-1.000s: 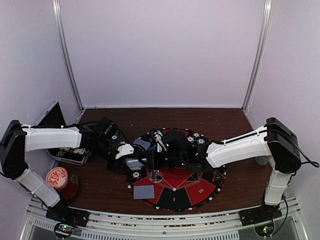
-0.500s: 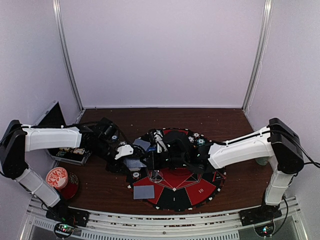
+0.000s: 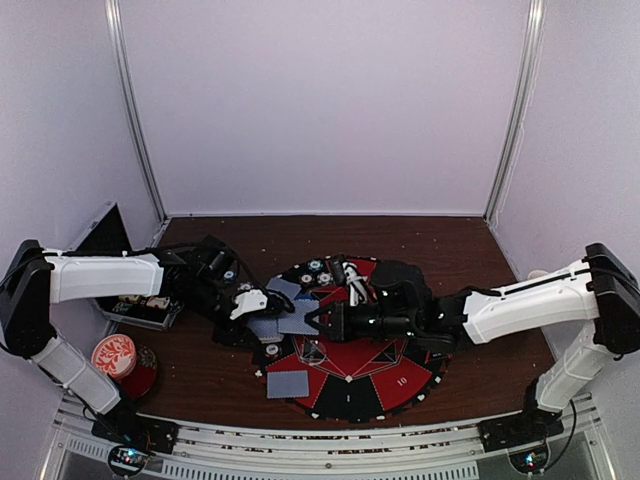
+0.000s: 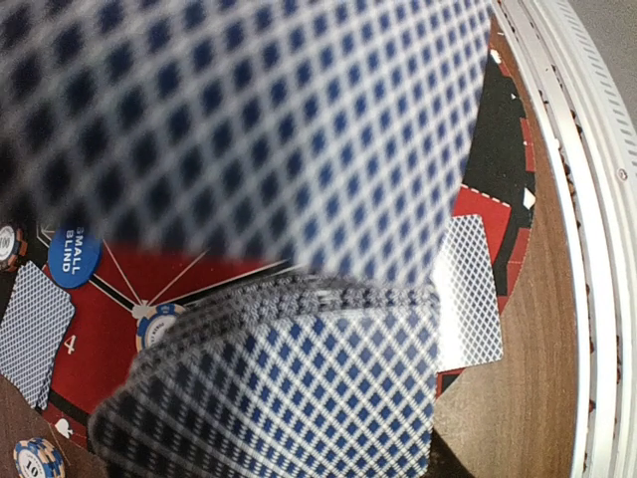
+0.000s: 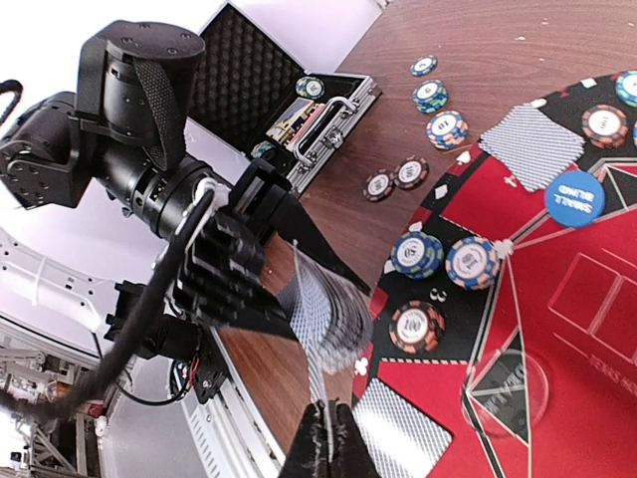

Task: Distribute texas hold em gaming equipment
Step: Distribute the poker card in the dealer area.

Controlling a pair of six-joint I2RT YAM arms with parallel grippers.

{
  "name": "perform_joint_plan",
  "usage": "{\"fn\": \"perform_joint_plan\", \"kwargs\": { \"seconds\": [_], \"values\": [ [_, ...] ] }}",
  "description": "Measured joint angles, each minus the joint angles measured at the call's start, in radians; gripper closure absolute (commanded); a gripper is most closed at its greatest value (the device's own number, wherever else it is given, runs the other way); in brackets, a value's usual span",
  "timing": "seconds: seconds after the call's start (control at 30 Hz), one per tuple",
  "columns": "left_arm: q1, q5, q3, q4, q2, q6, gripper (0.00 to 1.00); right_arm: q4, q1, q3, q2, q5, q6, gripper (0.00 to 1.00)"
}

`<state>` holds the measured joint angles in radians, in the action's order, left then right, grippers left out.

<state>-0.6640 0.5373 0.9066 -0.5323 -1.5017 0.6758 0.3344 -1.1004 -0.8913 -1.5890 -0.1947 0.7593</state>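
Observation:
My left gripper (image 3: 260, 320) is shut on a bowed deck of grey-blue-backed playing cards (image 4: 289, 388) at the mat's left edge; the cards hide its fingers in the left wrist view. My right gripper (image 5: 326, 426) is shut on the edge of one playing card (image 5: 317, 373) that still touches the deck (image 5: 338, 309). That card (image 4: 229, 129) fills the upper part of the left wrist view, blurred. Single cards lie face down on the mat (image 5: 396, 430) (image 5: 537, 144). Poker chips (image 5: 413, 254) (image 5: 471, 262) (image 5: 416, 327) sit on the mat near the blue small-blind button (image 5: 574, 197).
The round red-and-black mat (image 3: 400, 385) lies at the table's middle front. More chips (image 5: 430, 97) lie on the wood beside an open chip case (image 3: 130, 300). A red-and-white patterned disc (image 3: 113, 353) sits at the front left. The white front rail (image 4: 587, 249) is close by.
My right gripper has shut on one card and drawn back to the right, sliding it off the deck. The left arm has stayed put with the deck.

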Motion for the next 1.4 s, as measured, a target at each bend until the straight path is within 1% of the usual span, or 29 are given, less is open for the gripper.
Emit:
{"fn": "perform_joint_plan", "kwargs": {
  "seconds": [0.17,0.33,0.43,0.57,0.77,0.93,1.2,1.4],
  "values": [
    [0.0,0.001,0.0,0.0,0.0,0.0,0.61,0.013,0.018,0.122,0.114,-0.012,0.012,1.0],
    [0.0,0.001,0.0,0.0,0.0,0.0,0.61,0.027,0.031,0.186,0.13,-0.033,0.032,1.0],
    [0.0,0.0,0.0,0.0,0.0,0.0,0.61,0.044,0.032,0.191,0.093,-0.063,0.039,1.0],
    [0.0,0.001,0.0,0.0,0.0,0.0,0.61,0.084,0.031,0.183,-0.003,-0.109,0.058,1.0],
    [0.0,0.001,0.0,0.0,0.0,0.0,0.61,0.172,0.032,0.121,-0.189,-0.195,0.101,1.0],
    [0.0,0.001,0.0,0.0,0.0,0.0,0.61,0.252,0.031,0.069,-0.304,-0.259,0.143,1.0],
    [0.0,0.001,0.0,0.0,0.0,0.0,0.61,0.312,0.018,0.056,-0.335,-0.309,0.181,1.0],
    [0.0,0.001,0.0,0.0,0.0,0.0,0.61,0.325,0.004,0.056,-0.351,-0.325,0.191,1.0]
  ]
}}
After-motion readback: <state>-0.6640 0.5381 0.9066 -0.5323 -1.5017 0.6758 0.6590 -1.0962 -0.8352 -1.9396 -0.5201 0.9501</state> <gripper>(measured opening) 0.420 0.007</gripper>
